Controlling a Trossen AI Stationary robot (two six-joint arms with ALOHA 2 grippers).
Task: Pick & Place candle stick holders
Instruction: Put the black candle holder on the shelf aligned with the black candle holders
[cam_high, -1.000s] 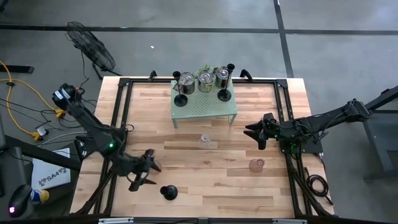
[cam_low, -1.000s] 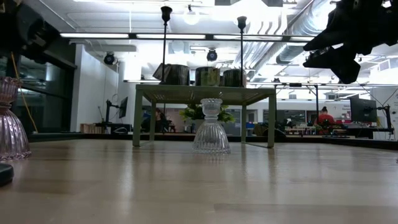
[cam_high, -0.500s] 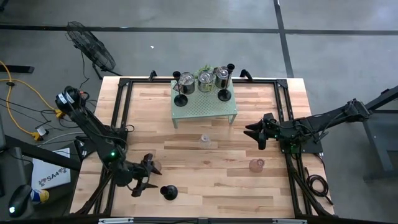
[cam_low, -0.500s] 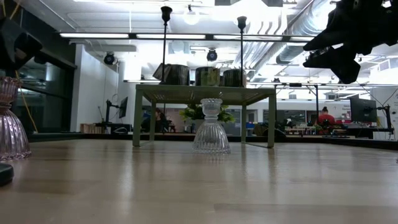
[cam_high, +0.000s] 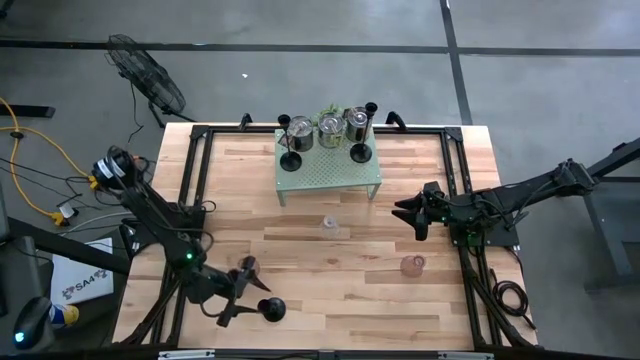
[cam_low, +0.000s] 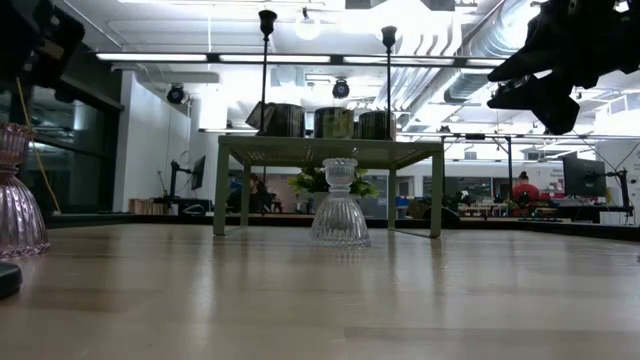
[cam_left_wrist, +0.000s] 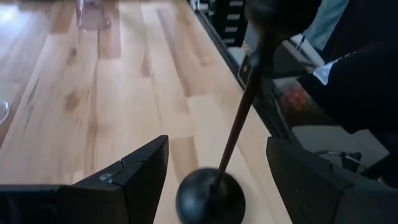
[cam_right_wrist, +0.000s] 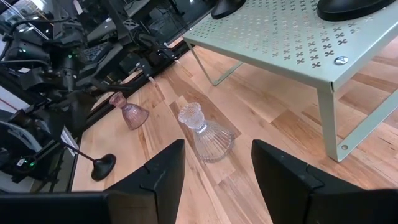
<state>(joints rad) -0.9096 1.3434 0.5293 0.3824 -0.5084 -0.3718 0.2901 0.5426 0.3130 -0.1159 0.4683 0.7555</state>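
A black slim-stemmed candle holder (cam_high: 272, 310) stands on its round base (cam_left_wrist: 210, 194) near the table's near edge. My left gripper (cam_high: 250, 298) is open. In its wrist view its fingers stand on either side of that base without touching it. A pink glass holder (cam_high: 247, 265) stands just beyond it, a clear glass one (cam_high: 328, 224) at mid-table, and another pink one (cam_high: 412, 265) toward the right. My right gripper (cam_high: 412, 215) hangs open and empty above the table's right half.
A pale green perforated rack (cam_high: 330, 172) at the far middle carries two black holders (cam_high: 290, 160) (cam_high: 361, 152) and three silver cups (cam_high: 330, 130), with a leafy plant (cam_high: 327, 112) behind it. Black frame rails (cam_high: 196, 200) run along the table's sides. Bare wood lies around the holders between the rack and the near edge.
My left gripper has gone toward the table's near edge and a little to the right, closing in on the black holder near that edge until its fingers flank the base. The holders have stayed where they were.
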